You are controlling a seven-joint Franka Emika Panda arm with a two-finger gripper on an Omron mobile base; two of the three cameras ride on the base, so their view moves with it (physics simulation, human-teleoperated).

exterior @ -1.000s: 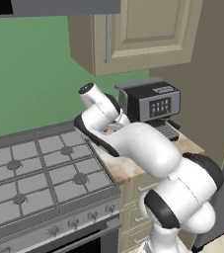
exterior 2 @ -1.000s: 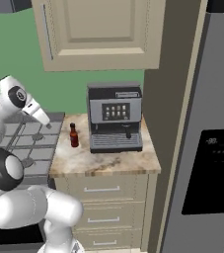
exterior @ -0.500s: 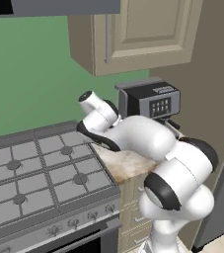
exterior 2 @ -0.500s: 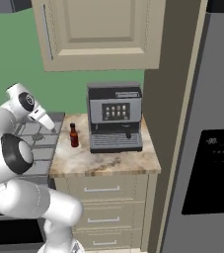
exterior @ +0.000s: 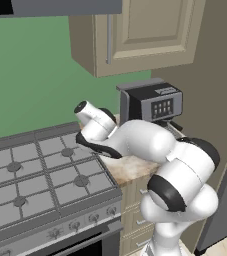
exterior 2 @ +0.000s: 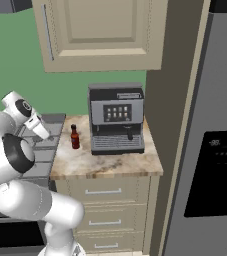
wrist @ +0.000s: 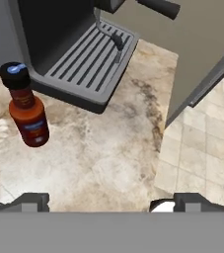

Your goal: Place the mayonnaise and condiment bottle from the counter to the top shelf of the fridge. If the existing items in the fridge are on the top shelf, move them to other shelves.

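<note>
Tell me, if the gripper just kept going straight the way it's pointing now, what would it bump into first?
Most likely the bare marble counter, a little right of the condiment bottle and in front of the coffee machine's drip tray. The open gripper points down at that patch, though depth is hard to judge.

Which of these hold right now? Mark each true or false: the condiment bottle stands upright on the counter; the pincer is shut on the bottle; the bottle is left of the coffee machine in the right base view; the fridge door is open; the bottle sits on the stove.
1. The condiment bottle stands upright on the counter: true.
2. The pincer is shut on the bottle: false, it is open and holds nothing.
3. The bottle is left of the coffee machine: true.
4. The fridge door is open: false, it is closed.
5. The bottle sits on the stove: false, it is on the counter.
</note>
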